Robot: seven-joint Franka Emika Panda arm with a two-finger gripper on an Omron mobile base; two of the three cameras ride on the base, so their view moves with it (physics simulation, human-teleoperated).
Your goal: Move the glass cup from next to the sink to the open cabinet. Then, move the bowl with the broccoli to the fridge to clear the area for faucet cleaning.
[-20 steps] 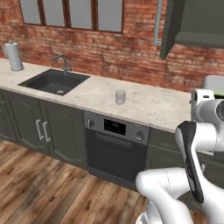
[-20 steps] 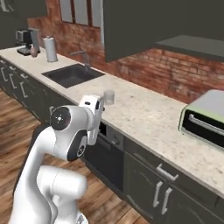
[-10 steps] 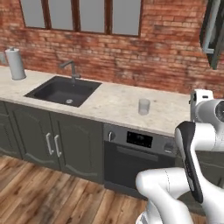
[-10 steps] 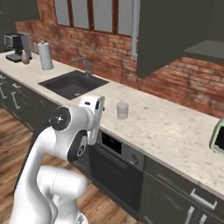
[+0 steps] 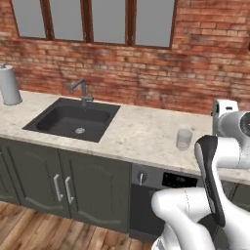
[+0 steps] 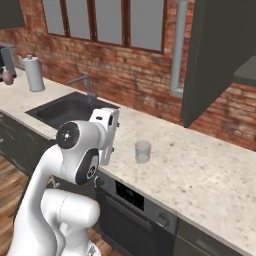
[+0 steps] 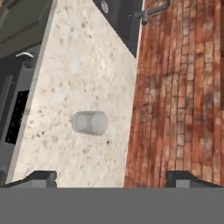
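Note:
The glass cup (image 5: pixel 184 139) (image 6: pixel 143 151) stands upright on the beige counter, to the right of the dark sink (image 5: pixel 73 122) and its faucet (image 5: pixel 80 90). In the hand view the cup (image 7: pixel 89 123) lies ahead of my gripper (image 7: pixel 113 178), a little towards one fingertip (image 7: pixel 39 178) and well apart from both. The gripper is open with nothing between its tips. The open cabinet door (image 6: pixel 210 60) hangs above the counter at the right. The bowl and the fridge are out of view.
A paper towel roll (image 5: pixel 9 85) stands at the counter's far left, with a coffee machine (image 6: pixel 6 62) beyond it. A built-in oven (image 5: pixel 171 185) sits under the counter below the cup. A brick wall (image 7: pixel 175 96) runs close behind the cup.
The base has driven along the counter, so the sink and cup appear larger and further right in the left base view. The cup itself has not moved. The gripper stays open.

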